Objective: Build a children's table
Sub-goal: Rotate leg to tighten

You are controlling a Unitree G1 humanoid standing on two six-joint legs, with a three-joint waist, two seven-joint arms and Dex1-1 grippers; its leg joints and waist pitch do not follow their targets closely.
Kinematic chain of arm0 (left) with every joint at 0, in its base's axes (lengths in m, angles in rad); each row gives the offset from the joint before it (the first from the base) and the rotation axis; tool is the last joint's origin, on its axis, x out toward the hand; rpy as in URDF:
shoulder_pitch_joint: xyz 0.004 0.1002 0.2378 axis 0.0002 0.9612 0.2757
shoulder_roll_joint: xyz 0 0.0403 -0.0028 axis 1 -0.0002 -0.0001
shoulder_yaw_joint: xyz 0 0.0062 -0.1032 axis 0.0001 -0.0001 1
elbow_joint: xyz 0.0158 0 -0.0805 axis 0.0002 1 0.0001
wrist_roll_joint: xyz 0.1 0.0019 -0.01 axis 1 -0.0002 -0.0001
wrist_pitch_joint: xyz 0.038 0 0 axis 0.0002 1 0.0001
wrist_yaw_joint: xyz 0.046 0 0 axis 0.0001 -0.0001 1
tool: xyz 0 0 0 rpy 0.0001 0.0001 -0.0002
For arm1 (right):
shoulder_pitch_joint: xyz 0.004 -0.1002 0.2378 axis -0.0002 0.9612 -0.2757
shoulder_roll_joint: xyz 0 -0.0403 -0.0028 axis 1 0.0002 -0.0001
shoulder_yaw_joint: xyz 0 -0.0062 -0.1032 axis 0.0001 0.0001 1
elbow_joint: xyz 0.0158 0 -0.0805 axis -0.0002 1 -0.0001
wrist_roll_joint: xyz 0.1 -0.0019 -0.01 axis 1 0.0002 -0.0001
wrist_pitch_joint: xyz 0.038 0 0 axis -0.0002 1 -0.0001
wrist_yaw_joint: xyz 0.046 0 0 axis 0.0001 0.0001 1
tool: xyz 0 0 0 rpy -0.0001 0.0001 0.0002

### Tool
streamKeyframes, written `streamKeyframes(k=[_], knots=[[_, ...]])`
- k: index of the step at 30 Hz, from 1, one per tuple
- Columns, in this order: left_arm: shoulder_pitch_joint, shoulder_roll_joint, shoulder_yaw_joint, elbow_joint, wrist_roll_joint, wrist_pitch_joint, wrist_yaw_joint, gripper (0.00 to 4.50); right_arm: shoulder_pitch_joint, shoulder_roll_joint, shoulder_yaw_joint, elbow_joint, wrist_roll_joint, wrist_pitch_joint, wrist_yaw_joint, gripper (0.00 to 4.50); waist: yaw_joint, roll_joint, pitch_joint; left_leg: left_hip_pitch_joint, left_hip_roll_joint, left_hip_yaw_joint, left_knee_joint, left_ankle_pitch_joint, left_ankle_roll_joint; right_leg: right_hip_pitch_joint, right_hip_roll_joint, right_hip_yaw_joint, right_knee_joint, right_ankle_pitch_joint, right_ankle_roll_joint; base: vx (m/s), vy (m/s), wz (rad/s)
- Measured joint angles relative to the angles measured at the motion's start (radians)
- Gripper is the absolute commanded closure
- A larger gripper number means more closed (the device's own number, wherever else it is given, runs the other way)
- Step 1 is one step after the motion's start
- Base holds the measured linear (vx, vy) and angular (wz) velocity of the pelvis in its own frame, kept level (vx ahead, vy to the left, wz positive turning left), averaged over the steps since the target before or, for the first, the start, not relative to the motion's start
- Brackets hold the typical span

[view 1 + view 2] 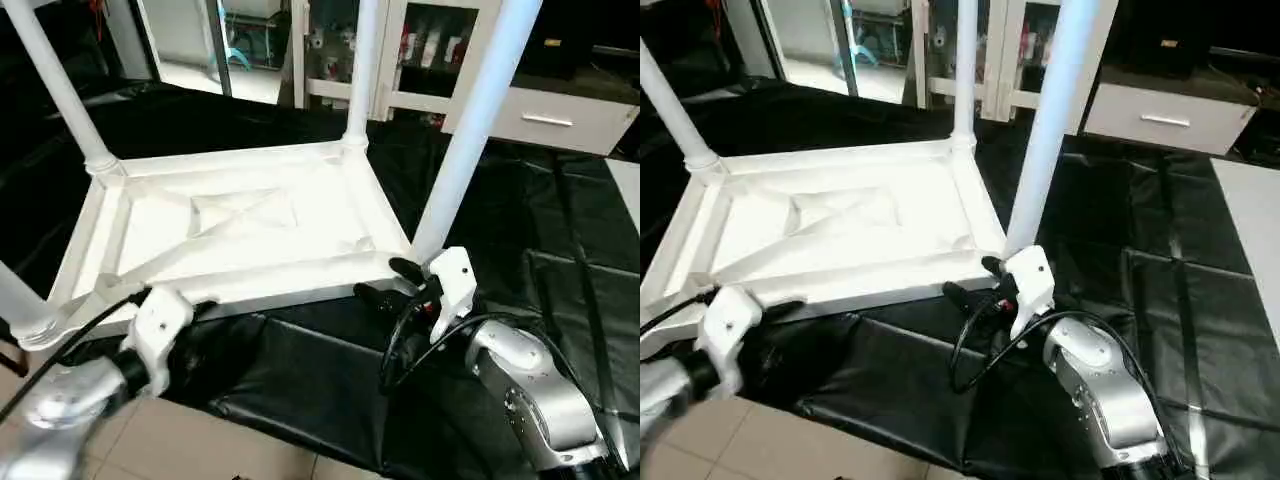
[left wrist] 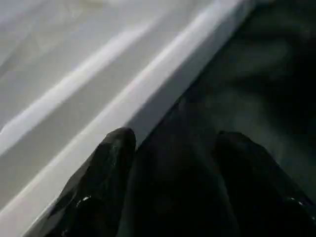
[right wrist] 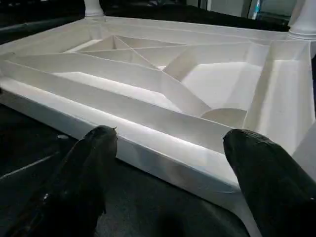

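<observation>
The children's table [image 1: 240, 262] lies upside down on the black cloth, its X-ribbed underside facing up. Four white legs stand in its corner sockets: far left [image 1: 55, 90], far right [image 1: 362, 70], near right [image 1: 475, 120] and near left [image 1: 15, 295]. My left gripper [image 1: 205, 305] is at the near rim close to the left corner. It is open over black cloth, one finger [image 2: 106, 163] beside the rim. My right gripper [image 1: 390, 282] is open at the near rim by the base of the near right leg. Its fingers [image 3: 94, 158] stand wide apart facing the rim [image 3: 163, 148].
The black-draped work table [image 1: 560, 260] extends to the right and behind. Its front edge [image 1: 290, 425] drops to a tiled floor [image 1: 200, 445]. A white cabinet with a drawer [image 1: 550, 118] stands at the back right. A black cable [image 1: 400, 350] loops by my right wrist.
</observation>
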Motion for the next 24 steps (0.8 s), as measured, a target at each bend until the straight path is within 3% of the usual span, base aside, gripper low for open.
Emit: streamKeyframes(k=[9,17,21,24], knots=[[-0.277,-0.049,-0.083,0.358,0.142,-0.064,0.16,1.53,0.0,0.009,0.005,0.022,-0.013,-0.018,-0.005,0.72,0.006,-0.001,-0.001,0.0,-0.001,0.0,0.0,0.003,-0.004,0.002,0.0,0.001,0.001,0.004,0.0,0.0,0.0,0.0],[-0.517,-0.104,-0.127,0.707,0.276,-0.194,0.431,1.53,-0.001,0.015,0.002,0.022,-0.026,-0.028,-0.01,0.72,-0.002,-0.002,-0.001,-0.001,0.0,-0.005,0.001,0.006,-0.008,0.0,0.0,-0.001,0.002,0.011,0.004,0.0,0.0,0.0],[-0.563,-0.132,-0.1,0.719,0.274,-0.251,0.494,1.53,0.001,0.017,0.004,0.022,-0.026,-0.031,-0.008,0.72,0.0,-0.002,-0.001,-0.002,0.0,-0.005,0.001,0.007,-0.008,0.0,0.001,-0.001,0.001,0.011,0.004,0.0,0.0,0.0],[-0.5,-0.184,-0.064,0.59,0.185,-0.307,0.449,1.53,0.007,0.024,0.011,0.019,-0.026,-0.04,0.003,0.72,-0.001,-0.002,-0.001,-0.003,0.0,-0.004,0.001,0.007,-0.007,0.0,0.0,0.0,-0.001,0.01,0.003,0.0,0.0,0.0]])
